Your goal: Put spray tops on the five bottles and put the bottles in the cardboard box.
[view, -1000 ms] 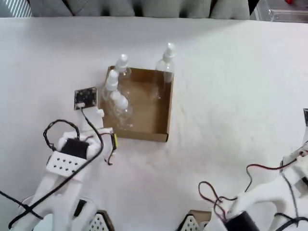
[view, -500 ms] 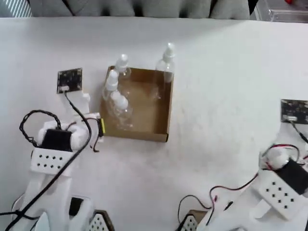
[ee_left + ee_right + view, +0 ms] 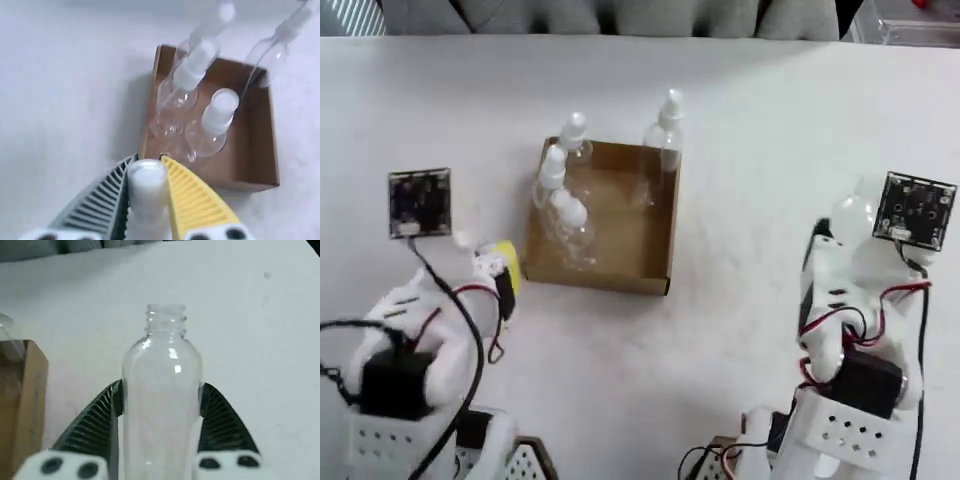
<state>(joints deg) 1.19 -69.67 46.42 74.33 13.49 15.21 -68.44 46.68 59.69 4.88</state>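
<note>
High view: shows cardboard box mid-desk, two capped bottles standing inside along the wall nearest the left arm, two more at the far corners, cannot tell whether inside or just behind the rim. Puts left end effector just beside the box's near corner, outside it, yellow finger on the box side. Puts right end effector well apart from the box on the other side, gripping an uncapped bottle. Left wrist view: shows grey and yellow ribbed fingers closed down narrow on a white spray top, pinched between them, top end toward the box. Shows the box just beyond the fingertips, two capped ones clearly on the box floor, touching or nearly so, the far pair blurred at the rim. Right wrist view: shows black fingers spread partway, pressed against both sides of the clear bottle body, held firm. Shows threaded neck bare and open, pointing away from the wrist, white desk behind it. Catches one brown box wall off to the side, apart from the held bottle.
</note>
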